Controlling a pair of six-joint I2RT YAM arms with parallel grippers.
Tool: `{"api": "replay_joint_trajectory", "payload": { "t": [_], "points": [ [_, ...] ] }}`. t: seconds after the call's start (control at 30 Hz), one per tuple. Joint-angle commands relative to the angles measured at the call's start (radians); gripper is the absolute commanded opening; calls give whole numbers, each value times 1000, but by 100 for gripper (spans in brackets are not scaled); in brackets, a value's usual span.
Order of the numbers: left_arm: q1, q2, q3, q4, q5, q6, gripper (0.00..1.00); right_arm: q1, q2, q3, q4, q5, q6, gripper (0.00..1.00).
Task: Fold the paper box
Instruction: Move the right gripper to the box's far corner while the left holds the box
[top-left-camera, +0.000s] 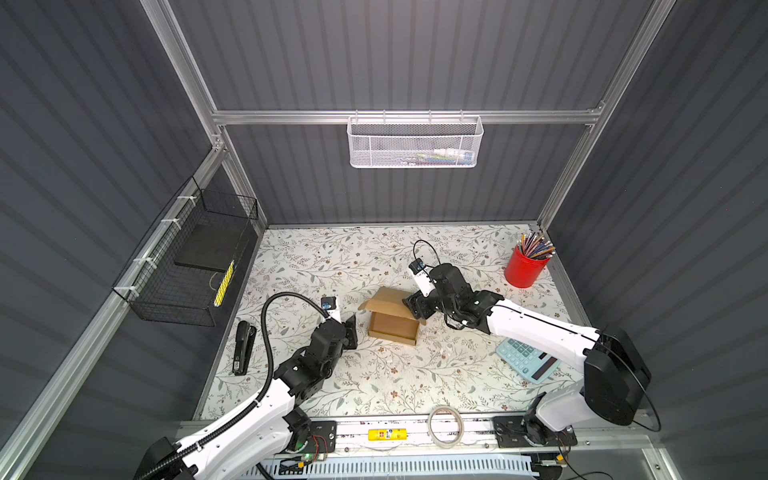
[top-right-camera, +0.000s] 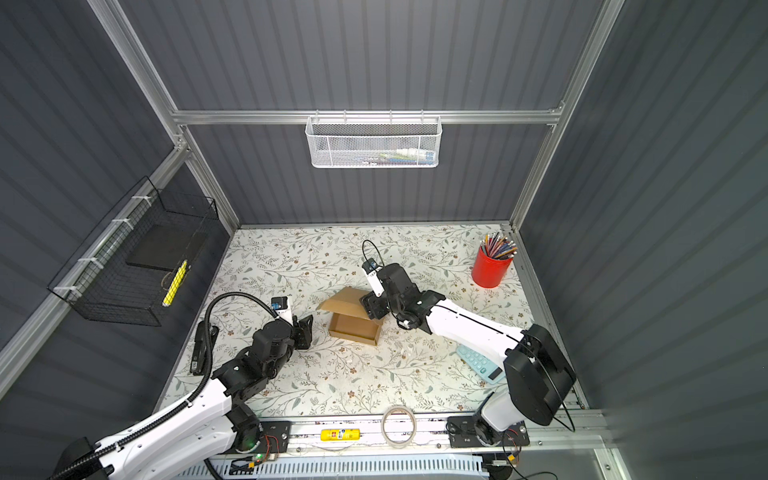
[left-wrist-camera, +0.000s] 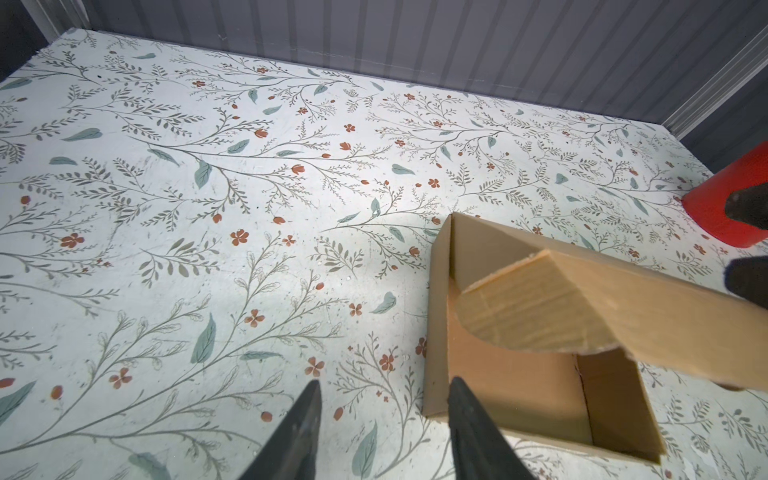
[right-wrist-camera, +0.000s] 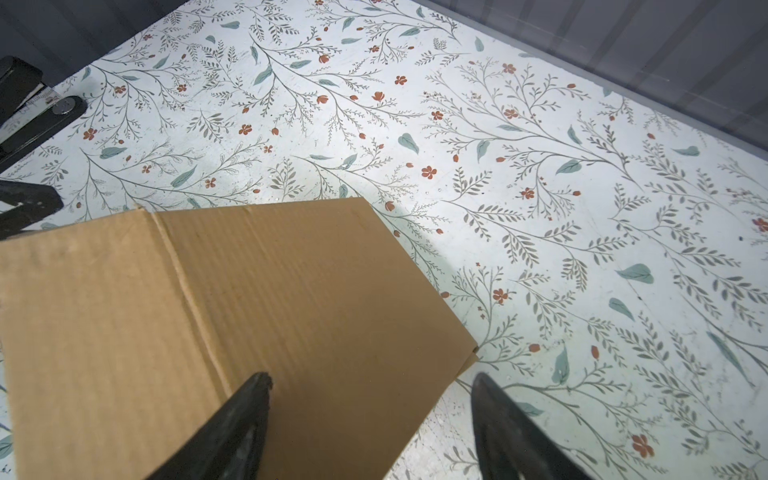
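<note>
We see the box (top-left-camera: 394, 330) half-open, left gripper (top-left-camera: 352, 330) just beside it, jaws spread; right gripper (top-left-camera: 414, 311) jaws spread over its raised lid (top-left-camera: 384, 302)

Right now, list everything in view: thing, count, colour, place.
paper box: 1, brown, centre, lid half raised
pencil cup: 1, red, far right corner
calculator: 1, pale blue, near right
stapler: 1, black, left edge
tape roll: 1, off-white, front edge
mesh basket: 1, white, hung at back
wire basket: 1, black, hung at left
left arm: 1, white and black, left of box, jaws open
right arm: 1, white and black, at lid, jaws open
</note>
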Motion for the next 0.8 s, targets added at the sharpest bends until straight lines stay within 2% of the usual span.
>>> {"api": "replay_joint_trajectory", "payload": {
  "t": [0.0, 0.77],
  "points": [
    [-4, -20, 29, -60, -36, -12, 50, 12, 10, 25, -17, -5, -5, 77],
    [-4, -2, 61, -66, -44, -6, 52, 50, 45, -31, 2, 2, 36, 76]
  ]
}}
